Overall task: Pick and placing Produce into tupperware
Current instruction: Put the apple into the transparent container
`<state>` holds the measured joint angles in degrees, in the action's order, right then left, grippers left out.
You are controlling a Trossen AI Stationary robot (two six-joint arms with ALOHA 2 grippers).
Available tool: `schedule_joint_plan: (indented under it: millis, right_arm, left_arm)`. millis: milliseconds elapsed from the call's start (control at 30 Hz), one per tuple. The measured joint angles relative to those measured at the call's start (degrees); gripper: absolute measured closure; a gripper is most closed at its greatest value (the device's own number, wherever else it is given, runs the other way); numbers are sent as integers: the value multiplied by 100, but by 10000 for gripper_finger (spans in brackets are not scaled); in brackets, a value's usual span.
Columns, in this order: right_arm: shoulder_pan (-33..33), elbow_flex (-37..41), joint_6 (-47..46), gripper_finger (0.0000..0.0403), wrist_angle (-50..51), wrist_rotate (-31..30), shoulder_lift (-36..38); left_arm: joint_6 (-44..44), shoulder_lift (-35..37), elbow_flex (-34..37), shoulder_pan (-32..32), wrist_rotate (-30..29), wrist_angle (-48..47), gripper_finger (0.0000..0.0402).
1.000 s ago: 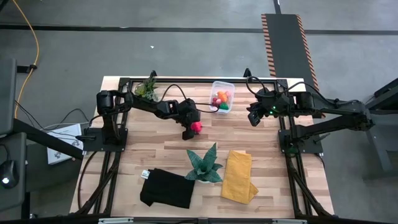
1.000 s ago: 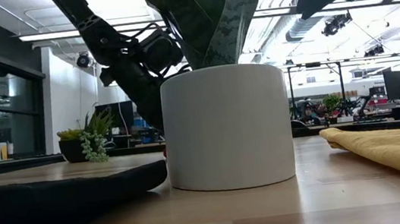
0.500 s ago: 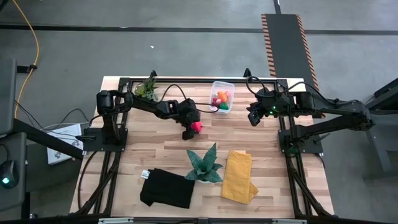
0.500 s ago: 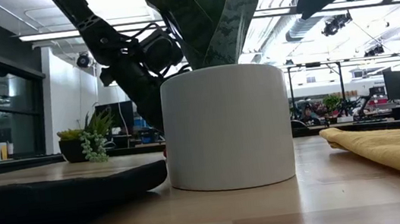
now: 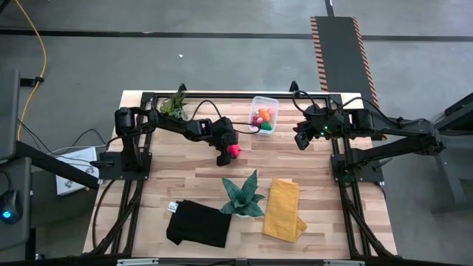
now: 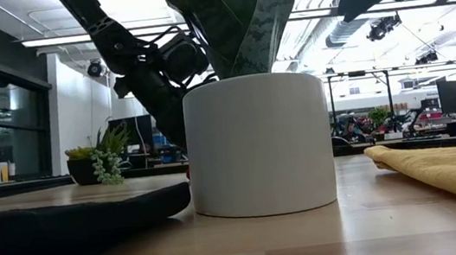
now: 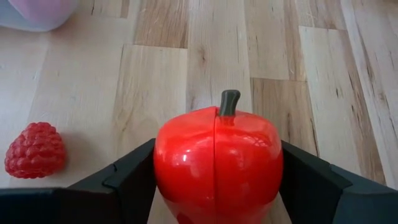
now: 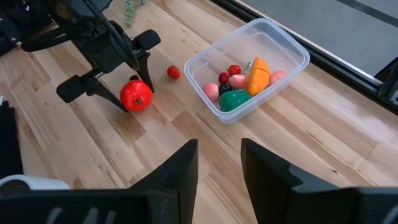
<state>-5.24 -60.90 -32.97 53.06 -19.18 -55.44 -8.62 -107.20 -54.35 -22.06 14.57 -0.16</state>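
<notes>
Nearest the low camera, a black cloth (image 6: 64, 215) is laid flat on the wooden table (image 5: 310, 159), with a white cylindrical pot (image 6: 259, 144) standing just behind its edge and a folded yellow cloth (image 6: 446, 166) spread to the other side. From above, the pot is seen to hold a teal spiky-leaved plant (image 5: 243, 194), set between the black cloth (image 5: 198, 223) and the yellow cloth (image 5: 283, 209).

Farther in, near the middle of the table, a red toy apple (image 7: 217, 160) with a dark stem is clamped between the fingers of the left gripper (image 5: 226, 154), one dark finger (image 7: 130, 180) pressed to each side of the fruit. The apple is held low over the boards; whether it touches them cannot be told. A small red toy raspberry (image 7: 35, 150) is left lying on the wood just beside the apple, apart from it and outside the tub.

Beyond these, the clear plastic tupperware (image 8: 297, 55) is set near the table's far edge, between the two arms. Several pieces of produce (image 8: 239, 84) are gathered in it: an orange piece, a green one, pink ones and small dark red ones.

The right gripper (image 5: 301, 140) is held above the table to the tub's side, well clear of it, its fingers (image 8: 174, 171) parted by a narrow gap and nothing held between them.

At the far left corner, a small leafy potted plant (image 5: 174, 103) is placed.
</notes>
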Motion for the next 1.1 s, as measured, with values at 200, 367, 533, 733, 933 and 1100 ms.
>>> schedule_joint_plan:
  millis: [200,367,533,733,933,1100]
  right_arm:
    - [-2,0,42,290,0,-23,2]
    - [-1,0,42,290,0,-39,0]
    - [0,0,44,290,0,-41,0]
    - [-1,0,42,290,0,-42,1]
    - [0,0,42,290,0,-42,2]
    - [0,0,42,290,0,-42,0]
  left_arm:
    - [0,0,0,0,-2,2,116]
    - [4,0,0,-1,-2,4,126]
    - [13,0,0,0,0,4,135]
    - [15,0,0,0,-2,7,119]
    - [28,0,0,0,-2,9,133]
    - [28,0,0,0,-2,9,122]
